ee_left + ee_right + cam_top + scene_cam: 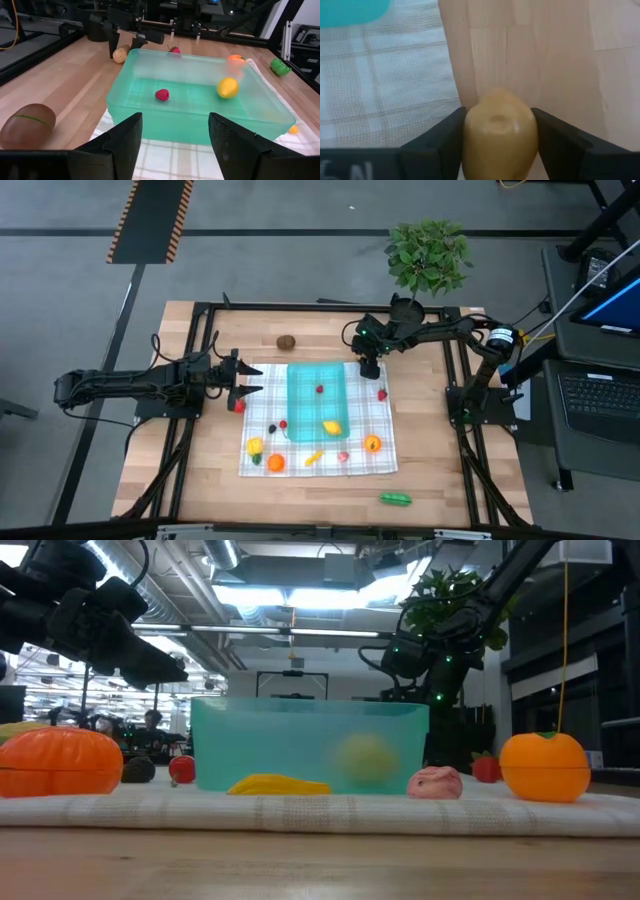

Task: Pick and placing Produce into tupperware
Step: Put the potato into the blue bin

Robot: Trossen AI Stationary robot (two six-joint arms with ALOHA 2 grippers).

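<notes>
Your right gripper (500, 137) sits at the far edge of the checked cloth (365, 465), just beyond the far right corner of the teal container (305, 385), and its wrist view shows the two fingers pressed against either side of a tan, pear-shaped toy (500, 130), so it has that piece in its grasp over bare wood right beside the cloth. Your left gripper (250, 380) hovers at the cloth's left edge with its fingers spread partway and nothing between them; its wrist view looks straight across the container. Inside the container you have a small red berry (161, 94) and a yellow lemon (227, 87), well apart from each other. A red piece (238, 406) lies on the wood just below the left gripper's fingertips. On the cloth outside the container you can see a red strawberry (382, 394) to the right, an orange (372, 444) near the right front, a pink piece (343, 456) and a yellow banana (314, 458) along the front, and a yellow piece (255, 446) with an orange pumpkin (275, 463) at the left front corner. A brown kiwi (287, 341) rests on the table behind the cloth, and a green pea pod (395, 499) lies on the wood in front of it. A potted plant (428, 255) stands at the back edge.
</notes>
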